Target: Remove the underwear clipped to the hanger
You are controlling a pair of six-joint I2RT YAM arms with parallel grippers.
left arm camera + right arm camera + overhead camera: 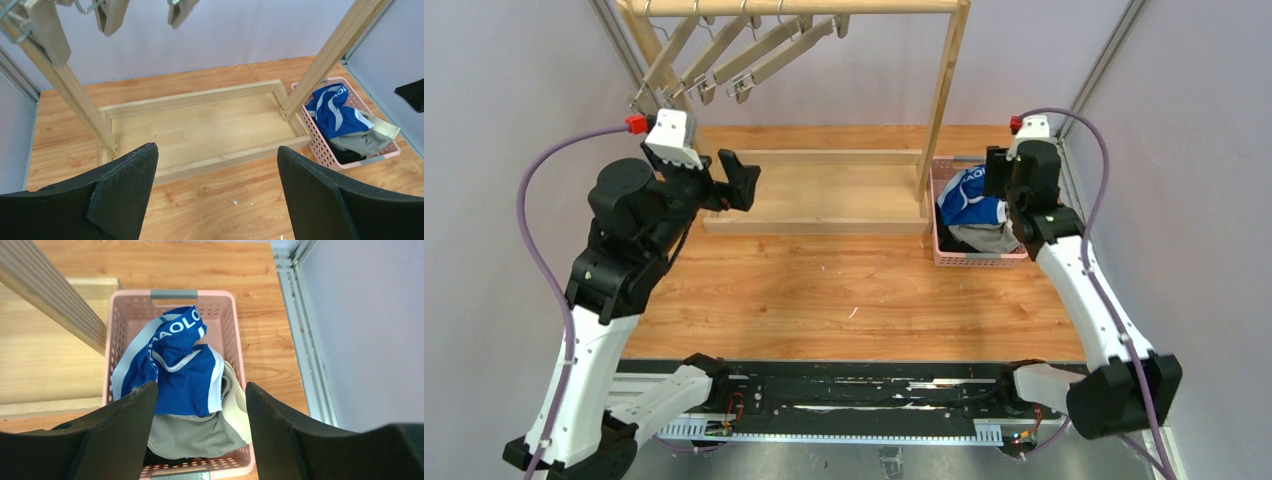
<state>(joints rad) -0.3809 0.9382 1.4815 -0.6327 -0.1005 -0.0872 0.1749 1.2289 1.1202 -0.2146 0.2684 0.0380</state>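
Note:
The underwear lies in a pink basket (172,294). The bright blue pair with white trim (180,365) is on top, the grey pair (200,432) is under it, and a dark scrap (152,459) shows at the bottom. My right gripper (200,387) hangs open just above the pile and holds nothing. Several wooden hangers (744,55) slant from the rail, and their clips (112,15) are bare. My left gripper (724,180) is open and empty below the hangers' lower ends. The left wrist view also shows the blue pair (332,112) in the basket (325,150).
The wooden rack's base frame (824,195) lies across the back of the table, and its right post (944,100) stands right next to the basket. Grey walls with metal rails (1104,60) close in both sides.

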